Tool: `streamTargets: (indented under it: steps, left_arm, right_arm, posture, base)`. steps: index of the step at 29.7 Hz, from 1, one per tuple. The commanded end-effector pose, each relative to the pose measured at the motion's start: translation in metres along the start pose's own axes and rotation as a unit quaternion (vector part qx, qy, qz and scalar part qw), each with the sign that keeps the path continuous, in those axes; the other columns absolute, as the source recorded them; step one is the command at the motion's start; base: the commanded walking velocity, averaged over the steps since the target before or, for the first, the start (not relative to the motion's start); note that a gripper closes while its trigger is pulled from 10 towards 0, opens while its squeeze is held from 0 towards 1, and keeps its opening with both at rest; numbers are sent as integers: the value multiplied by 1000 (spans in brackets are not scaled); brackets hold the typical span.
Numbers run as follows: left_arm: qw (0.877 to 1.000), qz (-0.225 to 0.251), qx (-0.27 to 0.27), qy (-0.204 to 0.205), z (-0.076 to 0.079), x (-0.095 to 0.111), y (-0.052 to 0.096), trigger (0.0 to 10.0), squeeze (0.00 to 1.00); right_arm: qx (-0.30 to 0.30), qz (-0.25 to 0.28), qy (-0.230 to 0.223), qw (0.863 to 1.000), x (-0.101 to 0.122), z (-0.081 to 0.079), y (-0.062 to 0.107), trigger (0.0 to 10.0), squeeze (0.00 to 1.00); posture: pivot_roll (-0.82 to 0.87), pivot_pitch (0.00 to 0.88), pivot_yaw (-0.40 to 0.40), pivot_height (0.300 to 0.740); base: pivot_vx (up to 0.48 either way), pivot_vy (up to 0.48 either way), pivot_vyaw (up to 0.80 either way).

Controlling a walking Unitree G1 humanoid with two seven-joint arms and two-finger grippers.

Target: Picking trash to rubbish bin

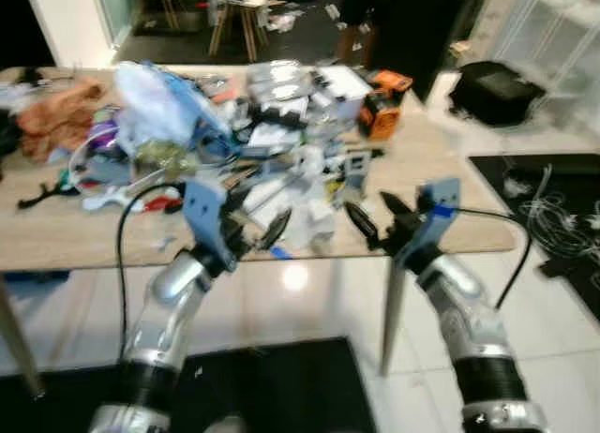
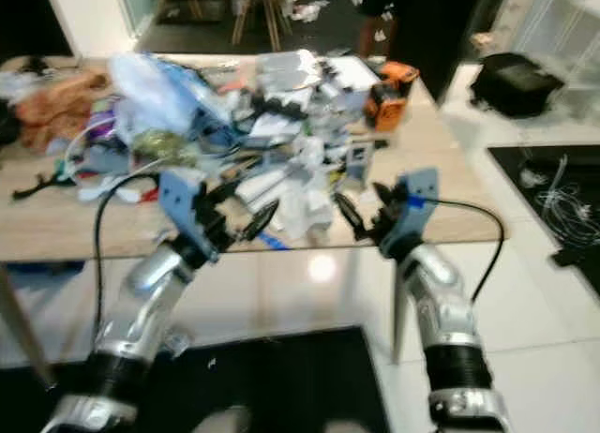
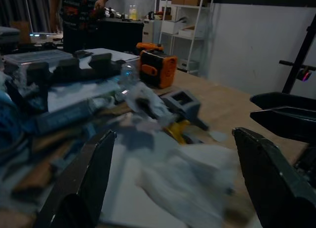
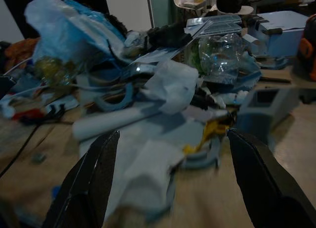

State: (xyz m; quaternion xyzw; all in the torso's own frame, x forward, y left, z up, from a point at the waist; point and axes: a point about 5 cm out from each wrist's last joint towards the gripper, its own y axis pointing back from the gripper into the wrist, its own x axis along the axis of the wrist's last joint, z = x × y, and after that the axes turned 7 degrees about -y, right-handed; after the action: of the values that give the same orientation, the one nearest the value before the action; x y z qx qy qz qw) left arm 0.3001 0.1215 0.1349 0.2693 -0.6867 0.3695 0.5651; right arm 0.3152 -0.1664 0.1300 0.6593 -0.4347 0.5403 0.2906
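Up front, both arms reach at the near edge of the wooden table [image 1: 441,161]. The left gripper [image 1: 251,229] and the right gripper [image 1: 375,216] both have fingers spread apart, holding nothing. The trash pile [image 1: 272,142] sits mid-table. The right wrist view shows white crumpled paper [image 4: 170,85] close up; the left wrist view shows an orange box [image 3: 157,69] and a person behind.
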Motion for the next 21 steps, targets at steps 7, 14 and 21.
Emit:
streamTargets:
  steps: [7,14,21]
  left_arm:
    - [999,-5,-25,-23,4,3,-3,10000,0]
    - [997,-15,-68,-45,10,8,-7,10000,0]
    - [994,-35,-93,-35,12,4,-7,10000,0]
  right_arm:
    - [-4,0,4,1000,2,4,3,10000,0]
    - [-23,-31,28,999,5,23,17,10000,0]
    - [-83,-34,41,995,15,47,28,10000,0]
  posture:
    - [-93,0,-16,740]
    - [-86,0,-21,740]
    - [-95,0,-16,740]
  base:
    - [480,0,0]
    - [56,0,0]
    - [0,0,0]
